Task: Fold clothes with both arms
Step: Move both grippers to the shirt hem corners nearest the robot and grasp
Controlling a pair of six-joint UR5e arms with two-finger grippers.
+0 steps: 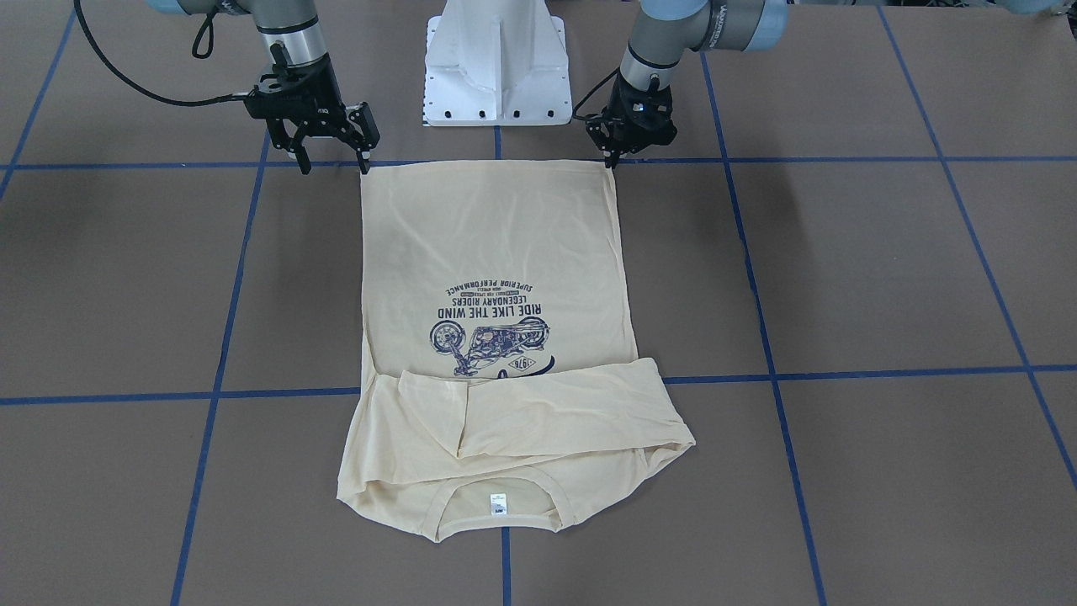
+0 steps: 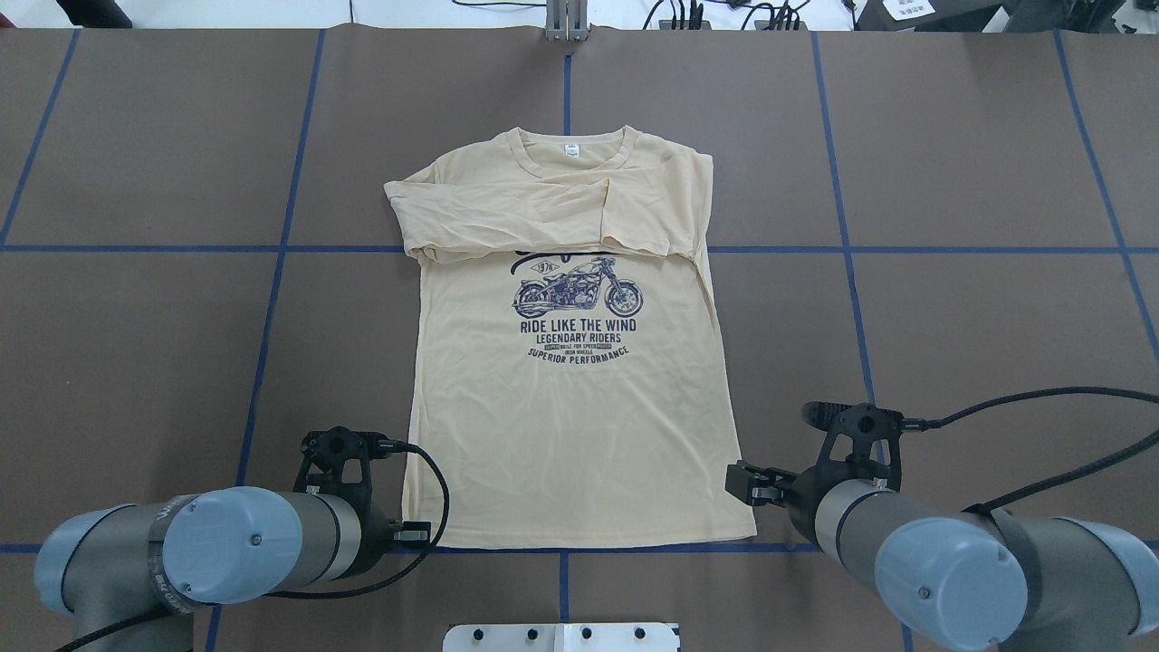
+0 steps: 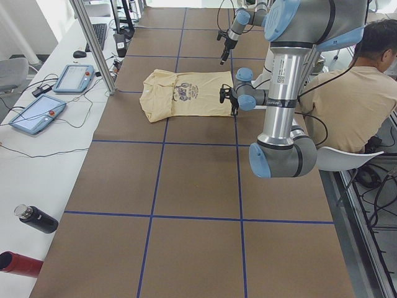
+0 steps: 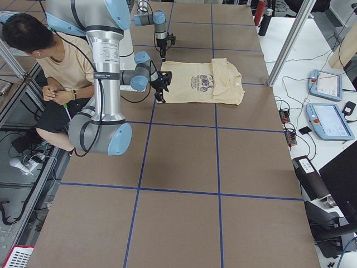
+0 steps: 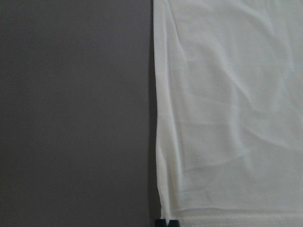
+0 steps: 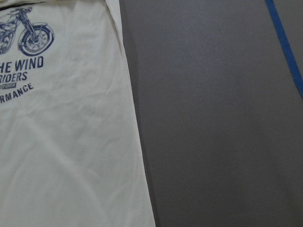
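T-shirt (image 1: 488,252) lay flat on the worktop (image 1: 841,269), sleeves (image 1: 538,412) folded across. The left tool (image 1: 612,162) pinched narrow on one hem (image 1: 488,162) corner, the right tool (image 1: 335,168) gaped wide beside the other — close off-target and it could lift lopsided.

Passing room over the tabletop (image 2: 951,317) either side of the T-shirt (image 2: 570,435), white pedestal (image 1: 496,76) near its hem

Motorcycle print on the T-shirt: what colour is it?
The print is dark navy, clearest in the overhead exterior view.
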